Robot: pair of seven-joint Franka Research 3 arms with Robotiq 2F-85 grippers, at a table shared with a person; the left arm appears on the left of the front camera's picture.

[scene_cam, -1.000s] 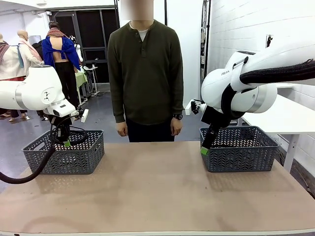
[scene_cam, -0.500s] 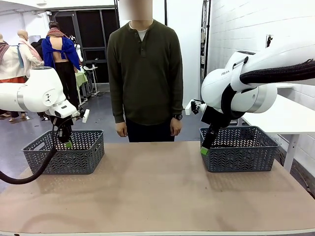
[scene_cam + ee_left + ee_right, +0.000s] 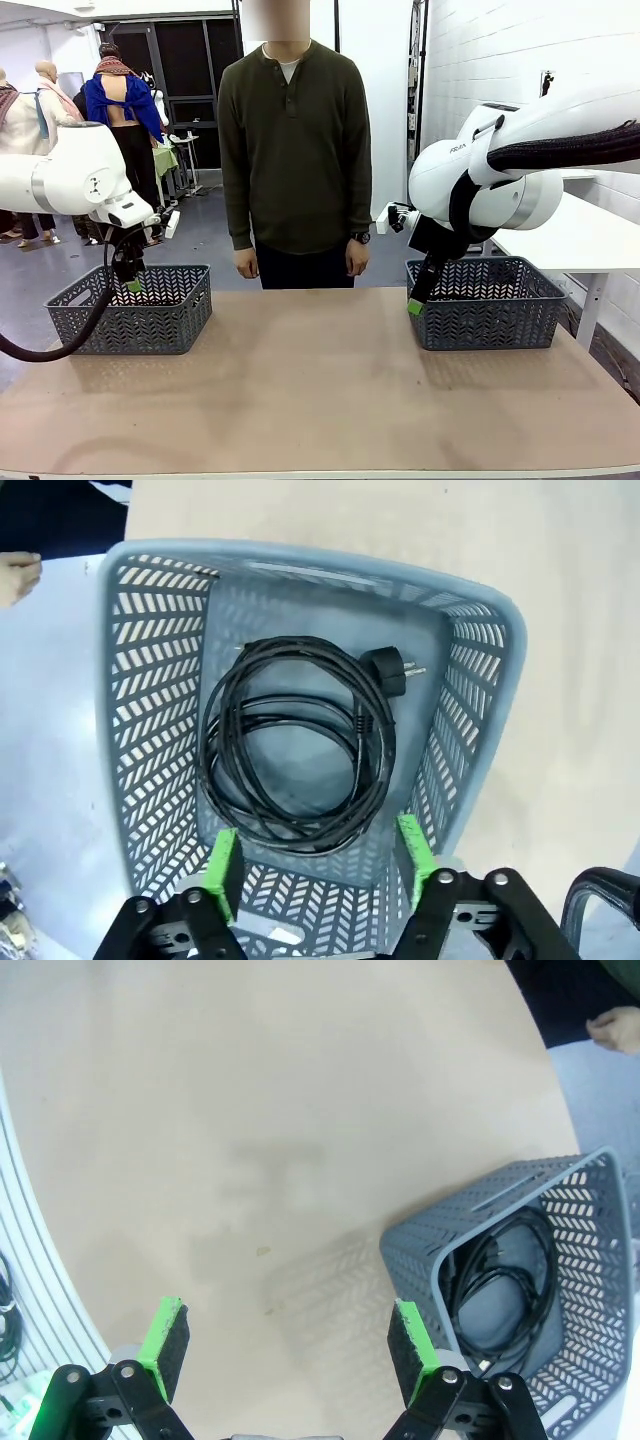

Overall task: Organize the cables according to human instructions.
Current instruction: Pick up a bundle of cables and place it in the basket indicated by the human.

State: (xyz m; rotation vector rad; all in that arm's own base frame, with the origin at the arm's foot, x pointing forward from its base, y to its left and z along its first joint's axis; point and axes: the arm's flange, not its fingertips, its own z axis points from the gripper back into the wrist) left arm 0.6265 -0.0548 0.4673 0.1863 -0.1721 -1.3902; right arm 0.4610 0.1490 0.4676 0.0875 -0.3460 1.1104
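Front: left gripper (image 3: 132,283) is poised above left basket (image 3: 130,310); right gripper (image 3: 415,305) beside right basket (image 3: 487,303).
Left wrist: jaws spread, nothing held; coiled cable (image 3: 298,745) lies in basket.
Right wrist: jaws wide, empty; second cable (image 3: 505,1285) is seen in basket.

Left pincer (image 3: 318,865) and right pincer (image 3: 285,1350) both agape (empty), arms apart.

Lighting's even and bright, overhead by the look of it — soft shadows under both baskets (image 3: 130,310). Wrist views bend hard at the edges — otherwise everything's sharp, no glare.
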